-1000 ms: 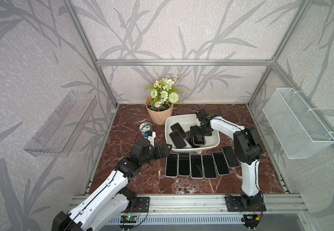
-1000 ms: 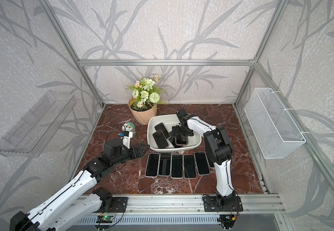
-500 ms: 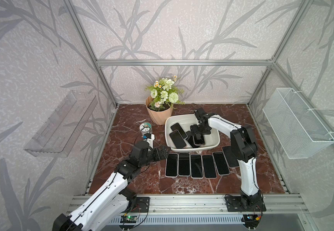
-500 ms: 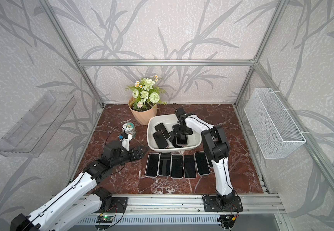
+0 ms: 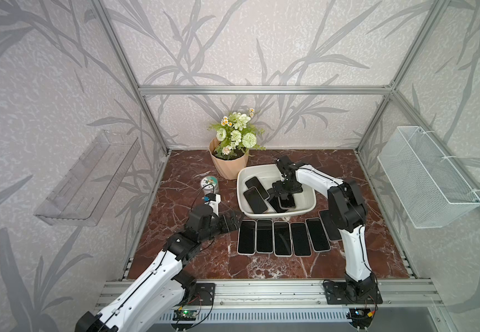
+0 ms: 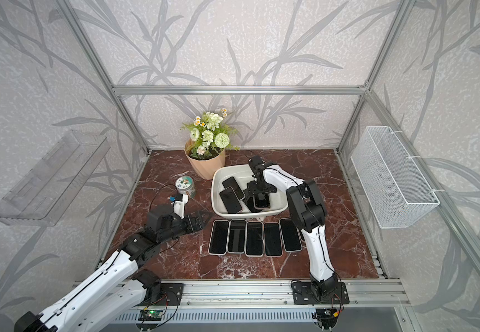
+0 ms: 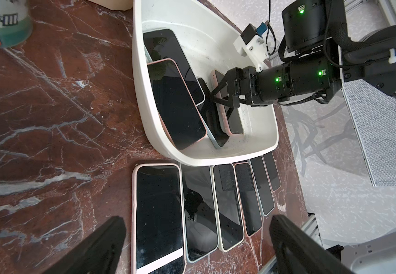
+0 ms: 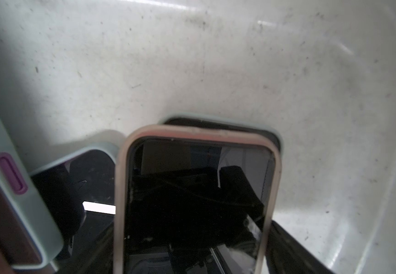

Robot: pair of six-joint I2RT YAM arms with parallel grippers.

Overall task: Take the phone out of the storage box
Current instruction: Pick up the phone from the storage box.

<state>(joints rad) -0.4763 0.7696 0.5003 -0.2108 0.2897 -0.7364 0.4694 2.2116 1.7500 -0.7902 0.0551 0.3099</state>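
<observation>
Left wrist view: the left gripper [image 7: 194, 225] hangs with jaws spread wide and empty, just beside the row of 6 phones [image 7: 159, 208] laid out on the marble table [image 7: 50, 123]. In a top view, the storage box [image 5: 299, 211] sits just behind that row, with several phones still inside. Over its right half the right gripper [image 5: 284, 197] straddles the pink-cased phone [image 5: 287, 202], which lies on another phone in the box. Over the last second this arm's elbow has swung a little toward the box and the jaws have begun drawing in. Whether they already pinch the phone's edges I cannot tell. The grasp looks to be just forming, so the lift out is still to come.
</observation>
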